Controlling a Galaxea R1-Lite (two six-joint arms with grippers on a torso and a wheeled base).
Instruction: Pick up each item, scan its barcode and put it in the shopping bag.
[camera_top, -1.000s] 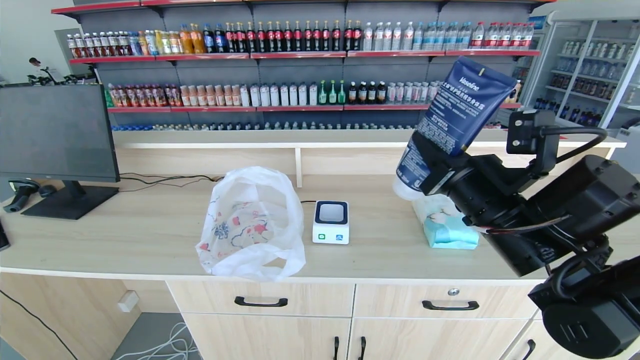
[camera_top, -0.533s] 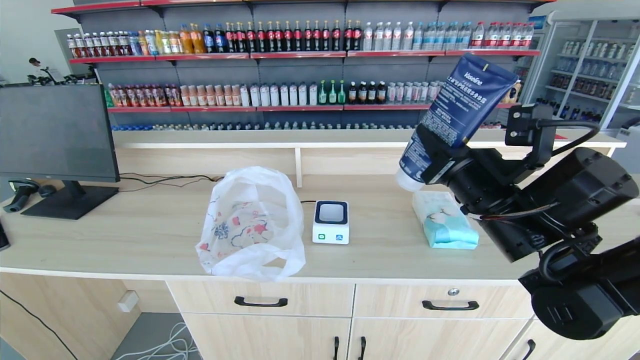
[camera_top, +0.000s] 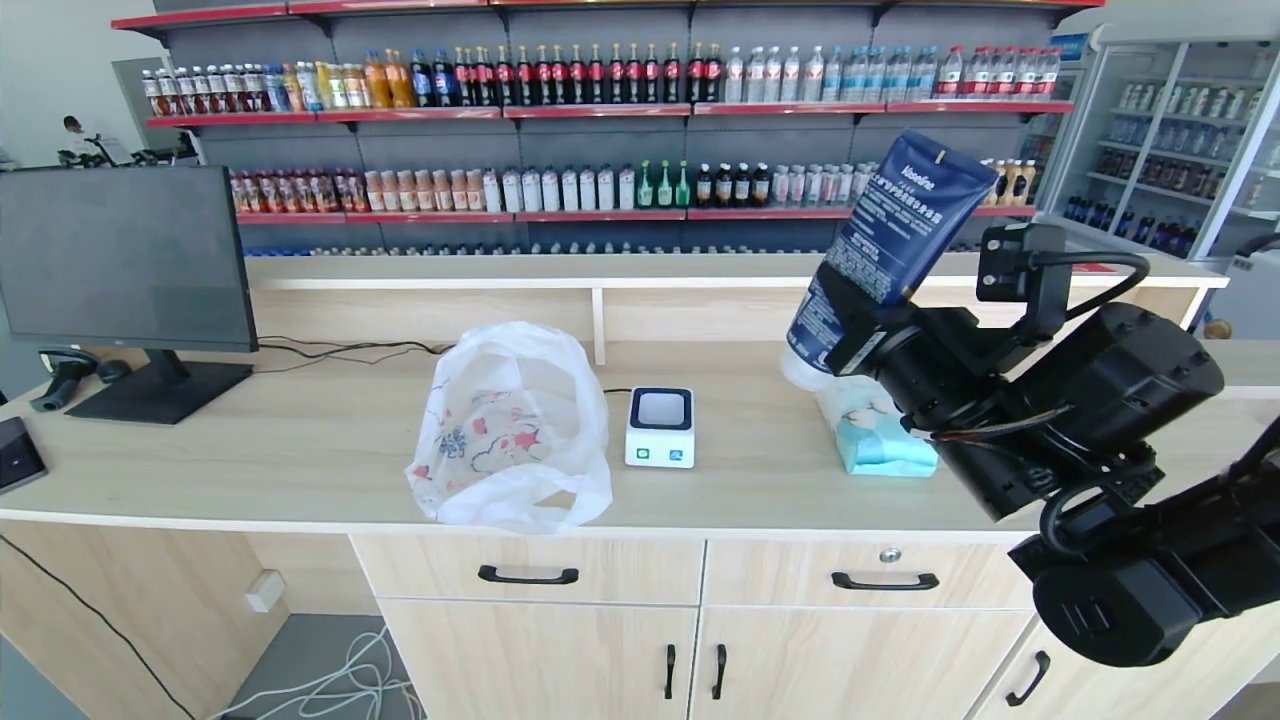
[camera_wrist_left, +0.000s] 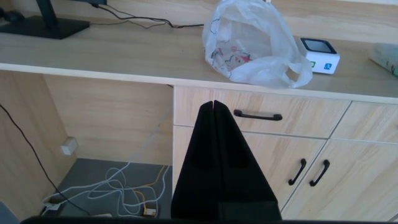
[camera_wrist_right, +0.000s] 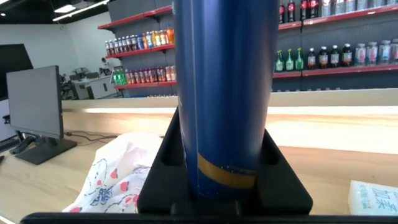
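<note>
My right gripper is shut on a dark blue tube, held tilted above the right part of the counter with its white cap down. The same blue tube stands between my black fingers in the right wrist view. The white barcode scanner sits on the counter to the tube's left. Beside it lies the white plastic shopping bag with a printed pattern. A teal tissue pack lies under the tube. My left gripper is shut and hangs low in front of the cabinet drawers.
A monitor stands at the counter's left end with a handheld scanner and cables beside it. A raised wooden ledge runs along the back of the counter. Drink shelves fill the wall behind.
The camera has shifted, so the whole scene sits differently. My right arm still holds the tube over the tissue pack.
</note>
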